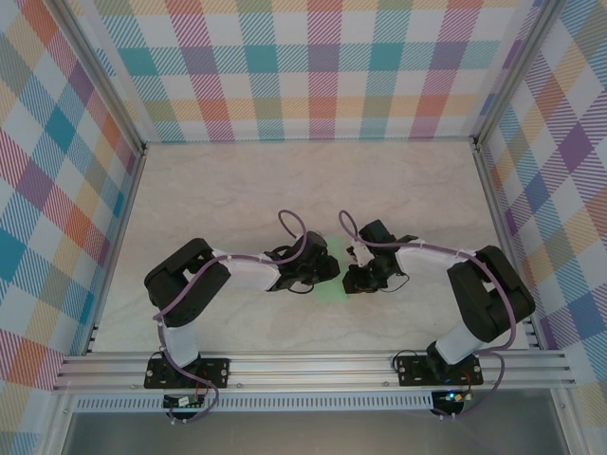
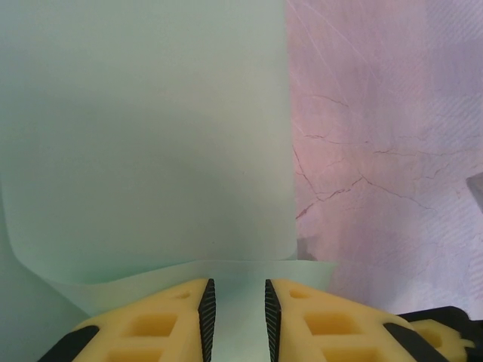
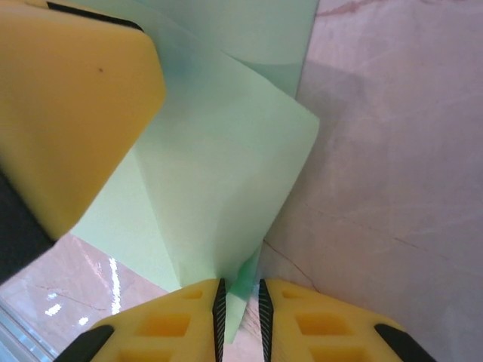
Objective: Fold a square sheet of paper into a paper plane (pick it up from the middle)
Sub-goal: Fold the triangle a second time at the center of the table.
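Paper plane (image 3: 226, 173), long axis lying toward-and-away from the bases, between both part-open tools (image 2: 235, 317) (image 3: 240, 317), not yet pinched.

The paper plane (image 3: 226, 166) is pale mint-green and only partly folded. One flap stands lifted, its corner pointing out. It lies mid-surface (image 1: 285, 190).

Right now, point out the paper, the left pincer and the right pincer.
paper (image 2: 143, 136): left wrist view, flat upper face.
left pincer (image 2: 235, 309): left wrist view, midway between fingertips, paper edge between them.
right pincer (image 3: 239, 305): right wrist view, midway between fingertips, paper fold between them.
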